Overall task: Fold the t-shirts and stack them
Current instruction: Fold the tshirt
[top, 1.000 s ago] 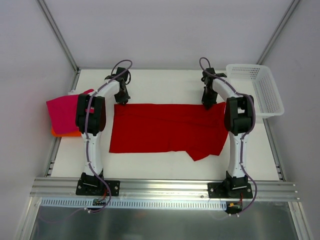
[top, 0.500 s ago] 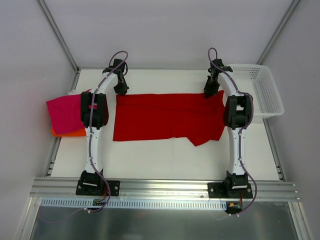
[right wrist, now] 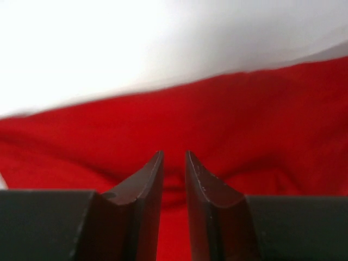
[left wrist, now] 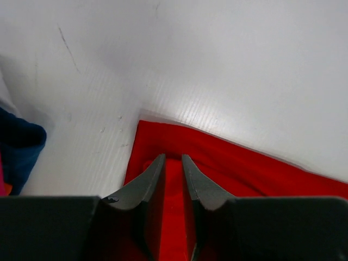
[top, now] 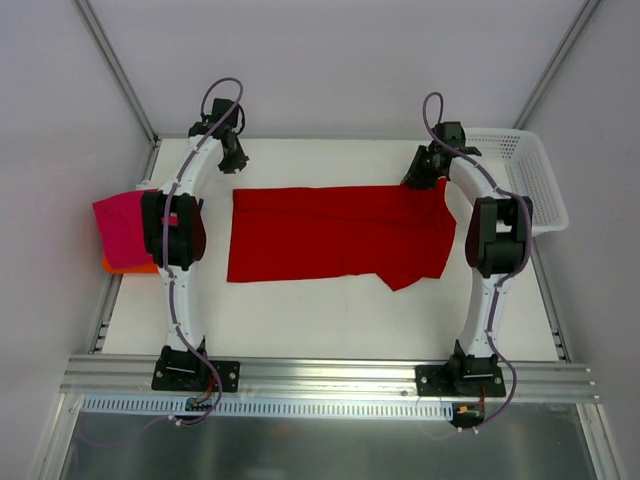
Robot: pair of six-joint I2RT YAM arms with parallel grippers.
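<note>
A bright red t-shirt (top: pixel 335 235) lies spread flat across the middle of the table, with a flap sticking out at its near right. My left gripper (top: pixel 233 162) hangs just beyond the shirt's far left corner. In the left wrist view that gripper (left wrist: pixel 173 156) is open by a narrow gap over the red corner (left wrist: pixel 163 136), gripping nothing. My right gripper (top: pixel 415 180) is at the shirt's far right corner. Seen from its wrist, the right gripper (right wrist: pixel 174 153) is also slightly open, with red cloth (right wrist: pixel 244 119) below it. A folded magenta-pink shirt (top: pixel 120 228) rests on an orange one (top: pixel 128 266) at the left edge.
A white mesh basket (top: pixel 523 178) stands at the far right corner of the table, close to the right arm. A bit of dark blue cloth (left wrist: pixel 19 149) shows at the left of the left wrist view. Grey walls enclose the table on three sides.
Both grippers pulled the red shirt's far edge toward the back of the table, then their jaws parted and let it go. The left gripper has moved off past the corner.
</note>
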